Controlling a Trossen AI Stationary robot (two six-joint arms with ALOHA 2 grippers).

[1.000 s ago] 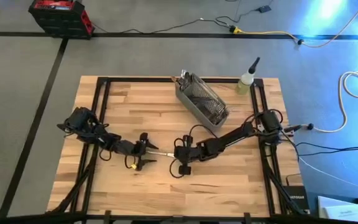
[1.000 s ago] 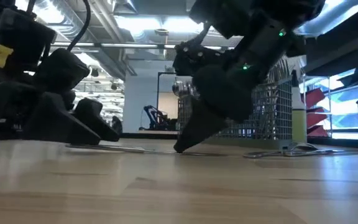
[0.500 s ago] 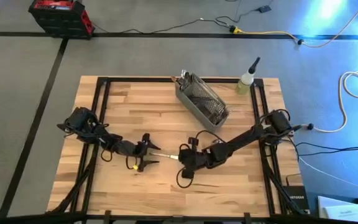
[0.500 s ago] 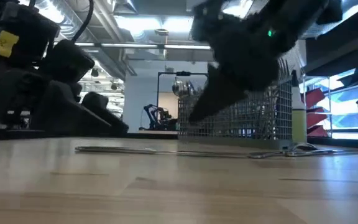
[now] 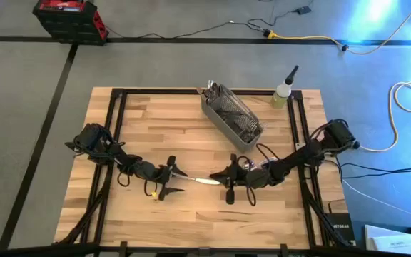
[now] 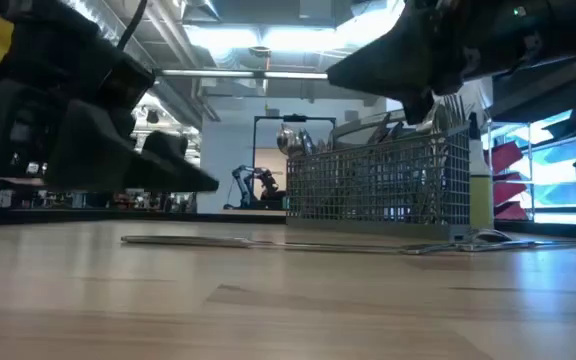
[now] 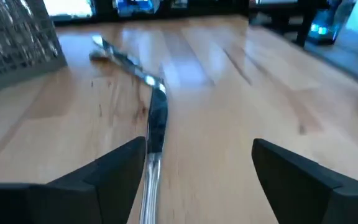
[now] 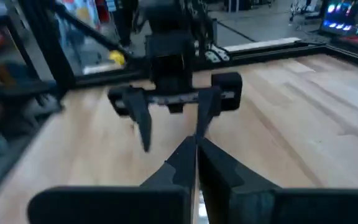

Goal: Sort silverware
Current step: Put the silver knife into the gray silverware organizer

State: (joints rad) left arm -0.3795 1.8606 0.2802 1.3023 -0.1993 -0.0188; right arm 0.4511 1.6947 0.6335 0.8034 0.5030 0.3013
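Note:
A piece of silverware (image 5: 203, 181) lies flat on the table between my two grippers; in the left wrist view it shows as a slim shiny strip (image 7: 156, 121) with another piece (image 7: 118, 55) beyond it. My left gripper (image 5: 173, 178) is open and low, its fingers (image 7: 107, 168) on either side of the strip's near end. My right gripper (image 5: 221, 176) is shut, with nothing seen between its fingers (image 8: 196, 144). It hangs above the table (image 6: 333, 75), pointing at the left gripper (image 8: 173, 102). More silverware stands in the mesh basket (image 5: 232, 114).
The grey mesh basket (image 6: 378, 185) stands at the far middle of the table, and a small bottle (image 5: 284, 91) sits at the far right corner. Another flat utensil (image 6: 468, 243) lies in front of the basket. Black frame rails (image 5: 109, 135) run along the table's sides.
My right gripper, whose tip was down on the table at the silverware, has risen clear and drawn back toward the table's right edge. My left gripper has crept a little toward the right and up off the table, and stays open.

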